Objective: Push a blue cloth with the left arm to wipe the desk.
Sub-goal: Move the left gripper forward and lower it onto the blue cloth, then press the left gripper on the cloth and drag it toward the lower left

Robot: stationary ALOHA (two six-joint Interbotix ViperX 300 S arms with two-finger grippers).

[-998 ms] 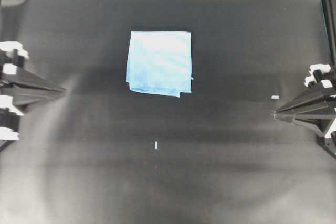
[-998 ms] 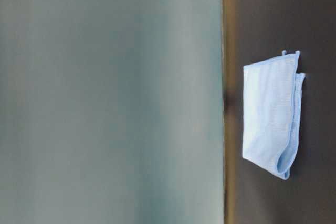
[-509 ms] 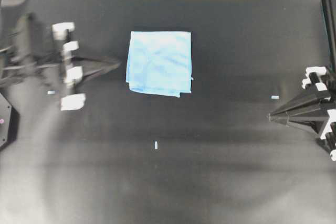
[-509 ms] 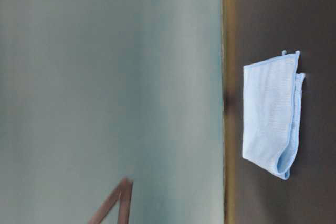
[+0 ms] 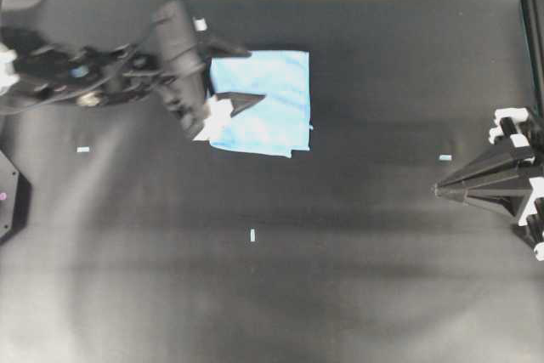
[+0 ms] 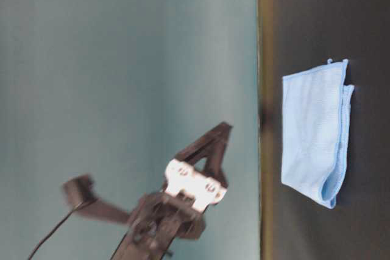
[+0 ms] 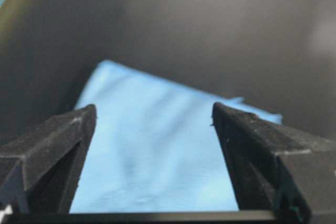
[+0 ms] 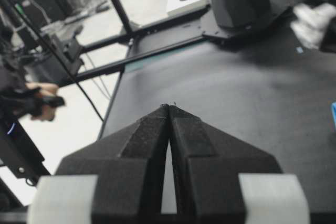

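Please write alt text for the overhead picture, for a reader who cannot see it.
The left black robot arm's hand, fingers spread open, is over the left part of a light-blue folded fabric cloth lying on a matte black desk. At the right edge, the second black pointed hand is shut and apart from the cloth.

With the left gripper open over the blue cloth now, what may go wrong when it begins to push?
1. The blue cloth is folded in loose layers; a push from the left gripper might peel or bunch the top layer instead of sliding the whole cloth.
2. Its fingers stand wide apart, so they could straddle the fabric or snag it.
3. The table-level view shows the gripper above the desk; too shallow a descent may skim over.
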